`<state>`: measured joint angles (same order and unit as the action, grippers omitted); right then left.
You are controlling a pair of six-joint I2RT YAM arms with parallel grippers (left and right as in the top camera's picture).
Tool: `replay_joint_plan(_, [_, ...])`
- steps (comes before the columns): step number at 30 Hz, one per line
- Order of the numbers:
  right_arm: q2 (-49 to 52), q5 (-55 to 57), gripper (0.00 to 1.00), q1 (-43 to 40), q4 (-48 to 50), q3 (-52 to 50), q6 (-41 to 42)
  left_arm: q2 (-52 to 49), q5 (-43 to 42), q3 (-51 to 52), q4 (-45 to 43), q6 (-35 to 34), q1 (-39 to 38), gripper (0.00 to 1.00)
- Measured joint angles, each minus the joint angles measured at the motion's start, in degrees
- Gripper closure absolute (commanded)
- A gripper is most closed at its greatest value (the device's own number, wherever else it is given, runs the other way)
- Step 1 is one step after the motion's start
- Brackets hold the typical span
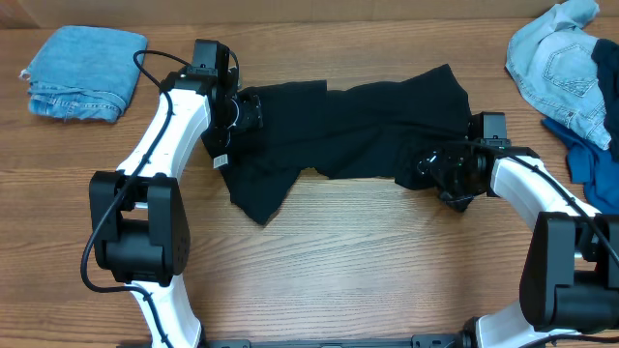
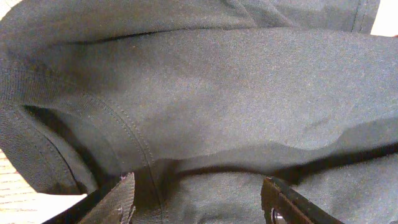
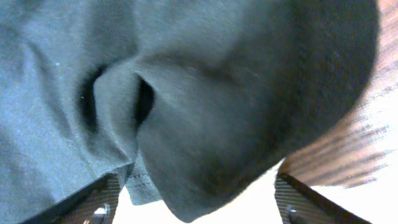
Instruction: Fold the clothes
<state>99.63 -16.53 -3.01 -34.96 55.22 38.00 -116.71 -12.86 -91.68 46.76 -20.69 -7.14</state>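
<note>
Two arms work one garment: the black T-shirt (image 1: pixel 358 126) lies crumpled in a long strip across the middle of the wooden table (image 1: pixel 338 261), its small white tag (image 1: pixel 221 160) showing at the left end. The left gripper (image 1: pixel 253 111) hovers above the shirt's left end and the right gripper (image 1: pixel 430 166) is down on its right end, probably so that the cloth can be drawn out flat between them before any fold is made.

In the left wrist view the fingers (image 2: pixel 118 196) stand well apart with a stitched hem and loose cloth between them; no pinch shows. In the right wrist view the jaws are likewise wide, straddling a rounded bulge of fabric (nothing is clamped yet, as far as I can tell).

The other clothes wait clear of the work: a folded denim piece (image 1: pixel 82 72) far left, a light-blue denim heap (image 1: pixel 561 68) and a royal-blue garment (image 1: pixel 590 159) far right.
</note>
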Motion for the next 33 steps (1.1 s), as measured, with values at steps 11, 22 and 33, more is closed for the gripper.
replay_joint_plan(11, [0.1,1.4,0.83,0.0,1.5,0.0,-0.3,0.0,0.0,0.0,0.0,0.1,0.0,0.27])
replay_joint_plan(22, [-7.8,5.2,0.96,0.0,-18.4,7.0,-9.7,0.0,0.0,0.0,0.4,0.1,0.0,0.26])
replay_joint_plan(33, [-12.5,9.9,0.96,-1.2,-33.4,28.6,-17.5,0.0,0.0,0.0,0.4,0.1,0.0,0.25])
